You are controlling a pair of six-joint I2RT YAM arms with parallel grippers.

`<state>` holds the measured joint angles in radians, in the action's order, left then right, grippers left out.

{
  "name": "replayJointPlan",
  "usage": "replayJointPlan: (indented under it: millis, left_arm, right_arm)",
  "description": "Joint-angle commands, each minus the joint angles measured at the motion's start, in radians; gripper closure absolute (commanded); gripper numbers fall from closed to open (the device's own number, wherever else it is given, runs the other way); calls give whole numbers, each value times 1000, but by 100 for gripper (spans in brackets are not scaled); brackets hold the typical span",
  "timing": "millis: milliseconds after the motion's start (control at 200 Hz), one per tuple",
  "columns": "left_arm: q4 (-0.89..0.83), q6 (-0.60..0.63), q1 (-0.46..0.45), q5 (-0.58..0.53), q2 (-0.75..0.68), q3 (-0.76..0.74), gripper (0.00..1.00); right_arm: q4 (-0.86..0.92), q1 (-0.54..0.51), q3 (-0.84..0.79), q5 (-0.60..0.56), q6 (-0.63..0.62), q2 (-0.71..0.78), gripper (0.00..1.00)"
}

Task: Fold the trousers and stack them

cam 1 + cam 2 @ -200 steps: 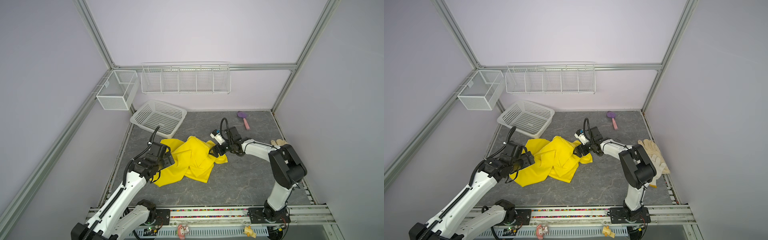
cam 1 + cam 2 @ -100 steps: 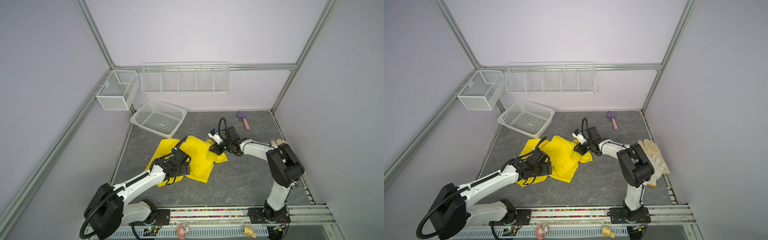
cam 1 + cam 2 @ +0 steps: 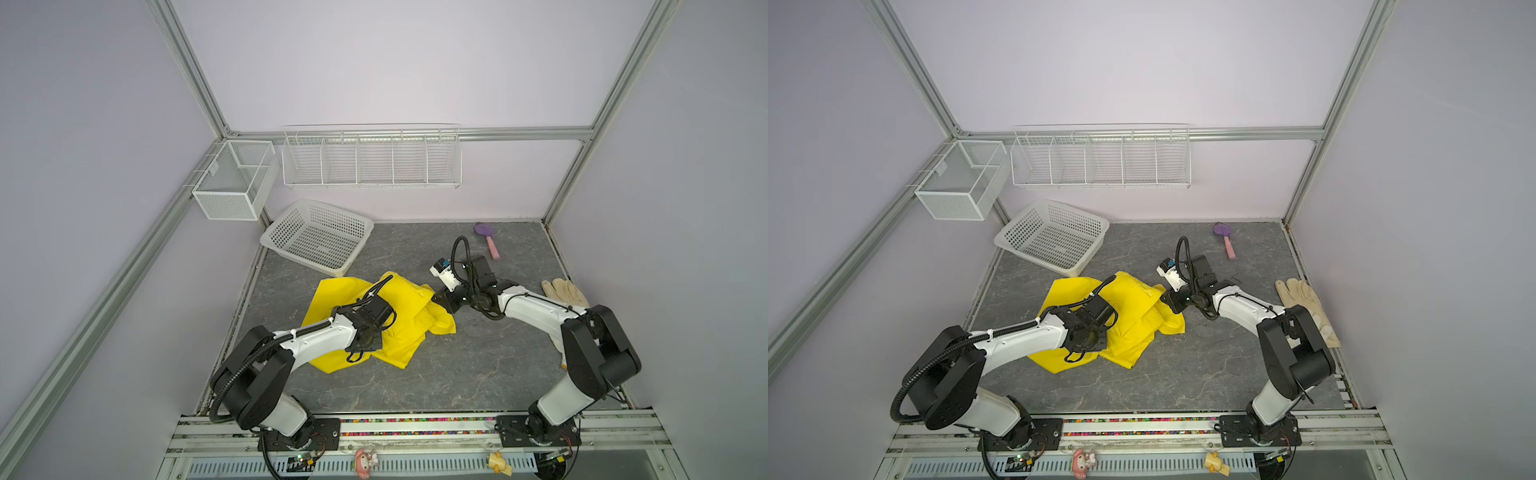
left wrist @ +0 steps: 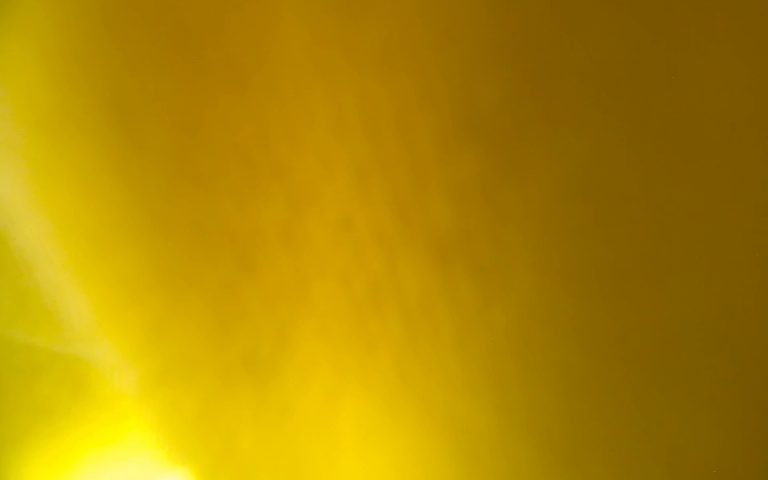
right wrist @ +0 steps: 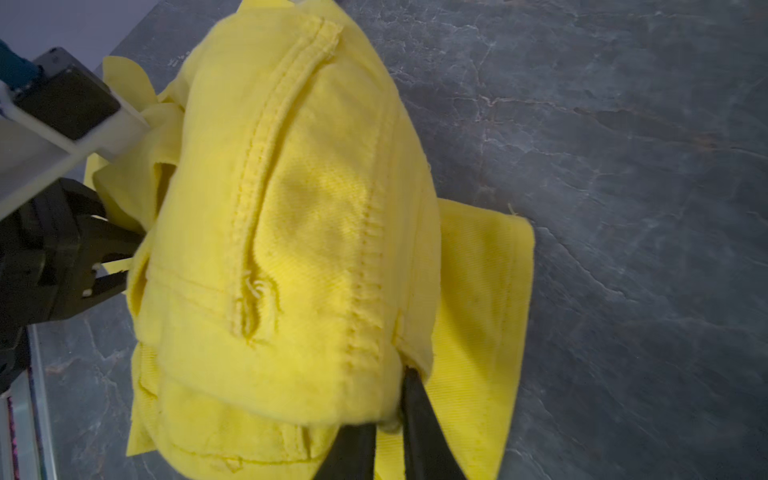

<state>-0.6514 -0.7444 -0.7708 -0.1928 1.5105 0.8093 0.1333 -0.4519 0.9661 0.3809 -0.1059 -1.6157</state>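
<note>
Both arms take hold of the crumpled yellow trousers [image 3: 407, 307], which lie in a heap mid-table on the grey tabletop [image 3: 478, 365], just in front of the white basket [image 3: 320, 241]. A second ago the left gripper [image 5: 118, 264] hung wide open at the heap's left edge. Now it has reached in over the middle, its jaws drawn close on a strip of cloth. The right gripper [image 5: 388, 419] has likewise clamped on a seamed edge. With two grips secured, spreading the garment flat looks likely to come next. No fold has yet been made.

Left wrist view all blurred yellow trousers [image 4: 374, 249], gloves [image 3: 562, 289] partly behind right arm [image 3: 540, 309]
</note>
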Motion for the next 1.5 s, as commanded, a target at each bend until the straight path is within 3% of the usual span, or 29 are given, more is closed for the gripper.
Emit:
replayJointPlan:
  millis: [0,25,105,300,435,525,645,865,984,1119,1194,1329,1379,1494]
  left_arm:
    - [-199,12,1,-50,-56,64,93]
    - [-232,8,1,-68,-71,84,100]
    - [-361,-11,1,-157,-111,147,100]
    - [-658,84,38,-310,-180,364,100]
    - [-747,166,102,-363,-253,497,100]
    - [-723,245,117,-321,-297,552,100]
    - [-659,313,119,-151,-321,533,100]
    - [-464,264,120,-29,-231,356,100]
    - [-336,250,122,-4,-126,318,98]
    - [-399,245,135,-113,30,414,94]
    - [-452,246,136,-164,95,478,84]
    - [-465,264,139,-126,120,507,70]
    - [-449,270,146,-105,109,498,62]
    - [-415,279,199,-26,85,479,58]
  right_arm:
    - [68,42,-25,-69,-44,91,85]
    - [80,49,-25,-81,-46,109,85]
    - [121,67,-30,-111,-58,176,86]
    - [278,68,-24,-184,-92,404,87]
    - [379,67,-11,-303,-120,598,87]
    - [445,67,15,-346,-141,708,87]
    - [522,66,49,-383,-168,803,87]
    - [474,93,49,-546,-262,766,90]
    - [398,130,66,-462,-258,617,89]
    - [418,134,73,-327,-200,464,83]
    - [480,134,71,-182,-189,419,71]
    - [603,88,-6,37,-291,456,48]
    - [636,58,-43,56,-339,496,42]
    - [697,-36,-136,-12,-455,573,29]
